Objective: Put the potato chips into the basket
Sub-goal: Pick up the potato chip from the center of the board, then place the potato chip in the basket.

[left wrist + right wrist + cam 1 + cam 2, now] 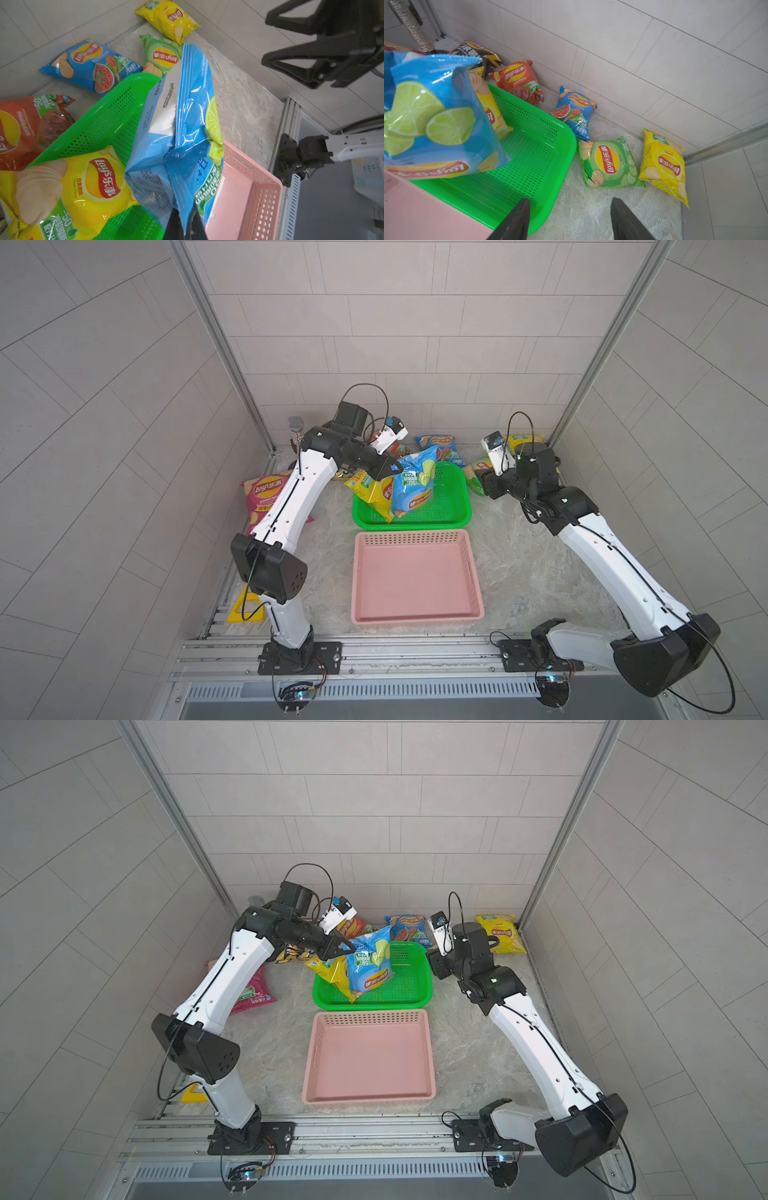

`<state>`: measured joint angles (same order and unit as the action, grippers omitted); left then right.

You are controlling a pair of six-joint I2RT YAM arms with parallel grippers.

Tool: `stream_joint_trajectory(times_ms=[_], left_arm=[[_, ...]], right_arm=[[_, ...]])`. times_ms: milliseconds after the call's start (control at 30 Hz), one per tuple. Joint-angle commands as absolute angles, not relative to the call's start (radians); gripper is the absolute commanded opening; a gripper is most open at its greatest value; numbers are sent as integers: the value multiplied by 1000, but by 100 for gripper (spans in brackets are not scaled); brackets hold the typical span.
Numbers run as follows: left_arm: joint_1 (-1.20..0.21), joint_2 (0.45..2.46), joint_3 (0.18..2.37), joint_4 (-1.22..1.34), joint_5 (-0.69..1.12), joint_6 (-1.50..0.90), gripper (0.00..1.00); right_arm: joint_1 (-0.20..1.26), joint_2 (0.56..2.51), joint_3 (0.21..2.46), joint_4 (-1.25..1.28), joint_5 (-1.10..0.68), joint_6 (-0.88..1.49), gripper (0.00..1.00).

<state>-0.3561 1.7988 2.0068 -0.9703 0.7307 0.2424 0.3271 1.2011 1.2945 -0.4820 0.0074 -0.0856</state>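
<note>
My left gripper (392,468) (186,226) is shut on the top edge of a light blue lime chip bag (415,489) (436,116). The bag hangs upright over the green basket (446,504) (529,166). A yellow chip bag (376,495) (83,187) leans over the basket's left rim. My right gripper (571,207) (432,965) is open and holds nothing, just right of the basket. Loose on the table lie a green bag (608,164), a yellow bag (664,166), a blue bag (575,108), an orange-red bag (519,81), a black bag (475,52) and a magenta bag (264,491).
An empty pink basket (415,576) sits directly in front of the green one. A glittery microphone (296,427) stands in the back left corner. Tiled walls close in the back and both sides. A yellow triangle piece (245,605) lies by the left arm's base.
</note>
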Motion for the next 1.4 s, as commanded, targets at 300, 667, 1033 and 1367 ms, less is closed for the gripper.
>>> stream_joint_trajectory(times_ms=[300, 667, 1033, 1367], left_arm=[[-362, 1969, 1951, -500, 707, -138, 0], [-362, 2030, 1856, -461, 581, -94, 8], [-356, 1955, 1769, -474, 470, -46, 52], [-329, 1723, 1737, -467, 277, -18, 100]], right_arm=[[331, 1068, 1151, -402, 78, 56, 67], [331, 1050, 1108, -397, 70, 62, 68], [333, 1074, 1105, -383, 60, 107, 69], [244, 1196, 1127, -425, 32, 410, 70]])
